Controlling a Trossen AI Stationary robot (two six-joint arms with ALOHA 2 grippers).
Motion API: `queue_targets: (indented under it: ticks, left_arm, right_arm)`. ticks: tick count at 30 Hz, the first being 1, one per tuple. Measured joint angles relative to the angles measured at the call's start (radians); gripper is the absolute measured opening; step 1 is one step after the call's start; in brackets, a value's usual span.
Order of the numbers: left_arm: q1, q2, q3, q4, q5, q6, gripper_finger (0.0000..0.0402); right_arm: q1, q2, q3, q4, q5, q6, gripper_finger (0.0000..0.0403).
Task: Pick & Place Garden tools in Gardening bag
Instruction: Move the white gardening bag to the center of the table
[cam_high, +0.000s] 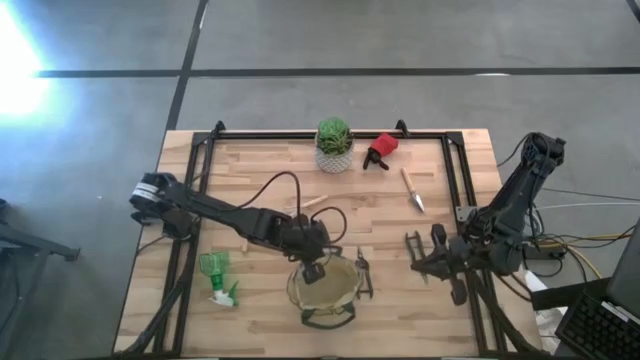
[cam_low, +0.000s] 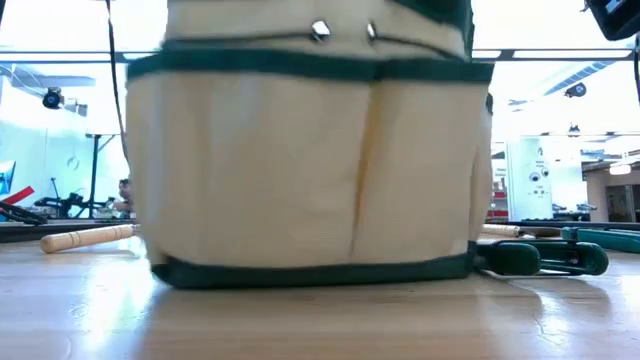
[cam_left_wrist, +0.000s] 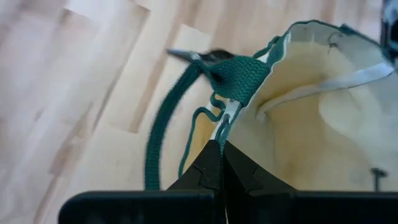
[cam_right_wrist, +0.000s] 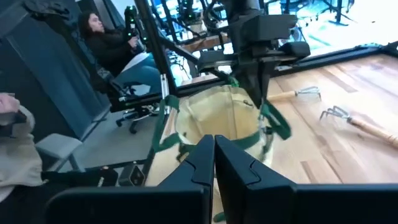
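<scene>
Cream gardening bag (cam_high: 322, 287) rim pinched in left gripper (cam_left_wrist: 220, 144) closed jaws

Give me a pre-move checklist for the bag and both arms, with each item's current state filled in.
1. Left gripper shut on the gardening bag rim: ok; its fingers pinch the fabric beside the green handle.
2. Bag upright on the table: ok in the low view.
3. Bag mouth open for loading: ok; the cream inside shows in the left wrist view.
4. Right gripper empty and shut: ok; it waits right of the bag.
5. Tools still outside: not ok; green spray bottle, red-and-black sprayer piece and trowel lie on the table.
6. Anything already in the bag: no, it looks empty.
</scene>
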Motion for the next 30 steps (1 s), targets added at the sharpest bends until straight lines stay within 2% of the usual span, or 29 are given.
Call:
queue_targets:
  ticks: [3,10,19,30]
  left_arm:
    - [0.013,-0.004,0.0,0.004,-0.039,-0.025,0.0]
    - [0.077,-0.002,-0.006,0.013,-0.035,-0.019,0.0]
    - [0.109,-0.001,-0.04,0.019,0.136,0.065,0.0002]
    - [0.11,-0.004,-0.041,0.01,0.149,0.091,0.0078]
  right_arm:
    - [0.0,0.009,0.014,-0.018,0.001,-0.046,0.0008]
    - [0.0,0.023,0.045,-0.022,0.001,-0.129,0.0008]
    - [0.0,0.025,0.047,-0.027,0.001,-0.137,0.0008]
    - [0.0,0.025,0.047,-0.026,0.001,-0.127,0.0008]
